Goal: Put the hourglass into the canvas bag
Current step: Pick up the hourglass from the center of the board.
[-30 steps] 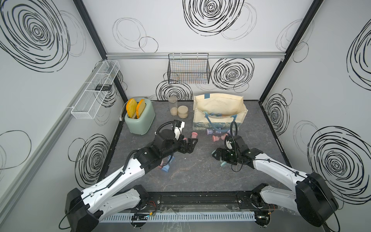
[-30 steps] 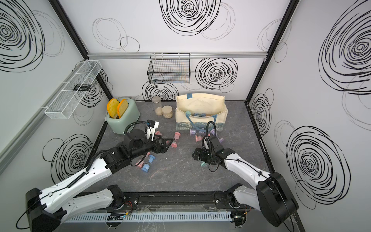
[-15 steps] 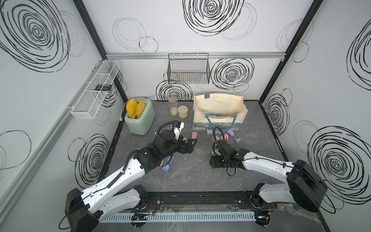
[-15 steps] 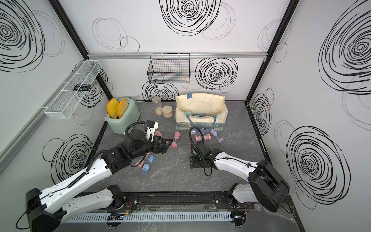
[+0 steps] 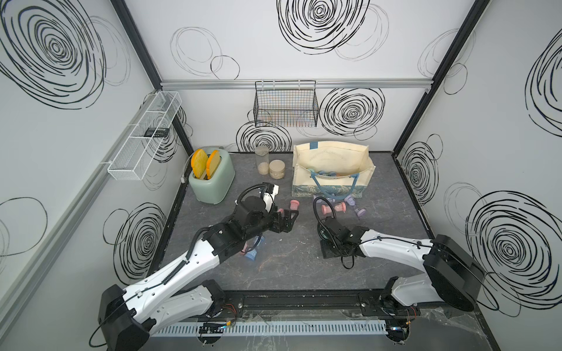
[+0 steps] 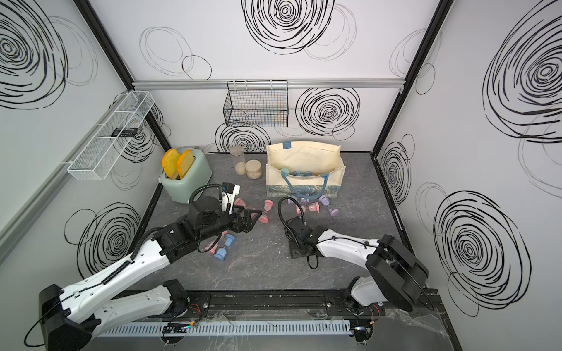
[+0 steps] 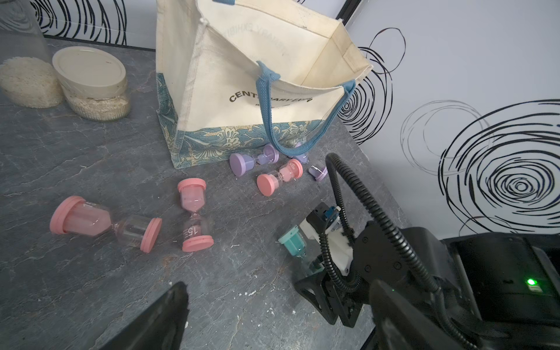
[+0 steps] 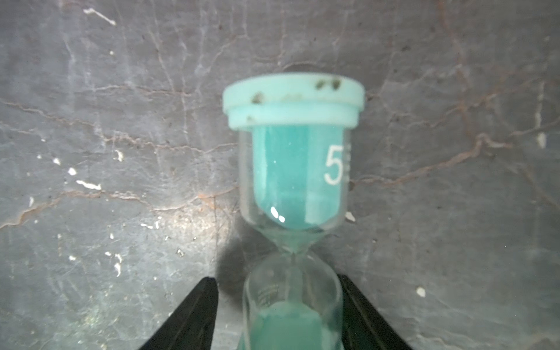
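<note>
A teal hourglass (image 8: 292,169) marked 5 lies on the dark table, also seen in the left wrist view (image 7: 292,242). My right gripper (image 8: 277,281) stands over it with one jaw on each side of its near glass bulb. One finger touches the glass and a narrow gap shows at the other. In a top view the right gripper (image 5: 327,246) is front of centre. The cream canvas bag (image 5: 331,158) (image 6: 304,158) (image 7: 230,75) stands open at the back with several hourglasses inside. My left gripper (image 5: 287,220) (image 7: 281,318) hovers open and empty, left of centre.
Loose pink hourglasses (image 7: 103,224) (image 7: 194,215) and purple hourglasses (image 7: 253,160) lie before the bag. Blue ones (image 6: 222,252) lie under the left arm. A green toaster (image 5: 213,179) and two jars (image 5: 277,168) stand at the back left. A black wire basket (image 5: 286,106) hangs on the back wall.
The right gripper has shifted a little left and come down over the teal hourglass, and its jaws have narrowed around the glass. The left arm has not moved.
</note>
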`<action>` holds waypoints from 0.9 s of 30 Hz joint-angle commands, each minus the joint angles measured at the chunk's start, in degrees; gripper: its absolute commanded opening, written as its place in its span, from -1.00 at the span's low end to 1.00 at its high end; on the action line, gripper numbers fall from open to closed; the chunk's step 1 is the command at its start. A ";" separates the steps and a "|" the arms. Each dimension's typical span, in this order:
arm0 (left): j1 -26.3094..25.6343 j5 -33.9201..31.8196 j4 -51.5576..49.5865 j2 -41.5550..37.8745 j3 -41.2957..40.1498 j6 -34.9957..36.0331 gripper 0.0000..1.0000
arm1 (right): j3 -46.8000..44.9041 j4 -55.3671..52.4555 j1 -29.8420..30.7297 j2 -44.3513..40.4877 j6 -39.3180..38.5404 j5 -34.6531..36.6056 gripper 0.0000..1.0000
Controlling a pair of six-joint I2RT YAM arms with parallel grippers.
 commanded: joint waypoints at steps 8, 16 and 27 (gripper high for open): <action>0.27 -0.26 1.61 -0.59 -0.33 -0.83 0.92 | 2.13 -1.50 0.33 1.14 1.29 0.41 -0.02; 0.56 -0.71 1.52 -0.84 0.18 -0.39 0.92 | 3.44 -0.11 -1.82 -0.71 1.66 -2.66 -0.22; 0.90 -1.39 1.22 -1.16 1.28 0.01 0.92 | 5.76 -1.23 -6.44 -9.53 0.80 -4.34 -0.38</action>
